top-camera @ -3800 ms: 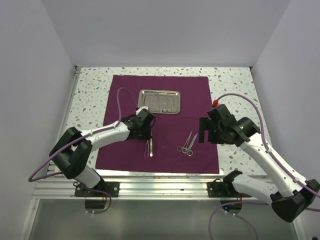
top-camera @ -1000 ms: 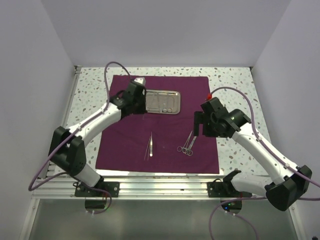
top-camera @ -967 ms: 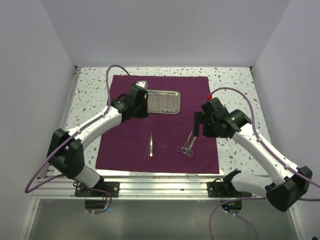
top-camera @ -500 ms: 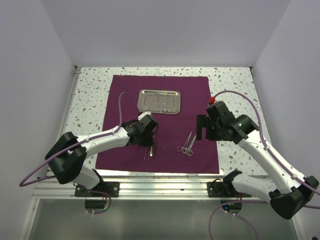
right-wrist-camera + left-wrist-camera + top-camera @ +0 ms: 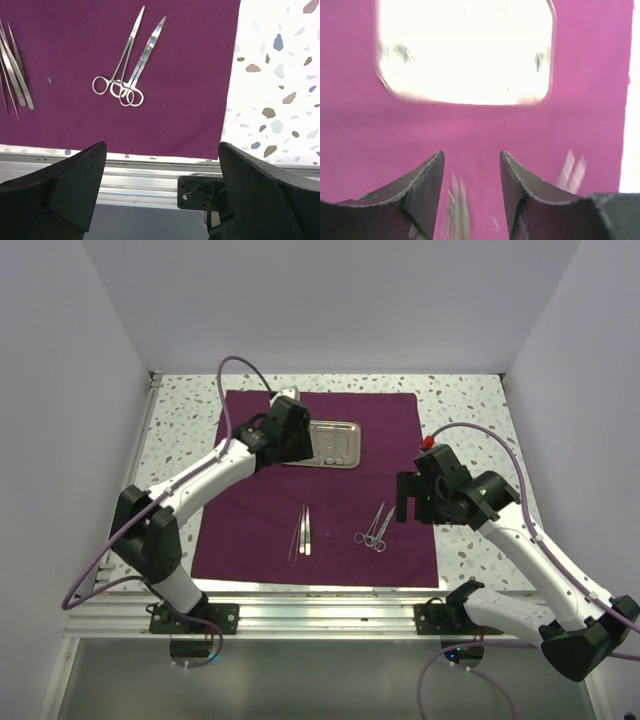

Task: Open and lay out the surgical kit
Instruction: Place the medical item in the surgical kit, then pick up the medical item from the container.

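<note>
Near the cloth wrap's [image 5: 250,530] front edge lie the tweezers [image 5: 304,530] and, to their right, two ring-handled instruments [image 5: 374,528], with bare cloth between them. The right fingers [image 5: 75,185] hang spread wide and empty above its right edge. Farther back, the left fingers [image 5: 427,185], parted and empty, hover over the steel tray's [image 5: 335,443] left end. Speckled table [image 5: 180,440] borders the cloth.
</note>
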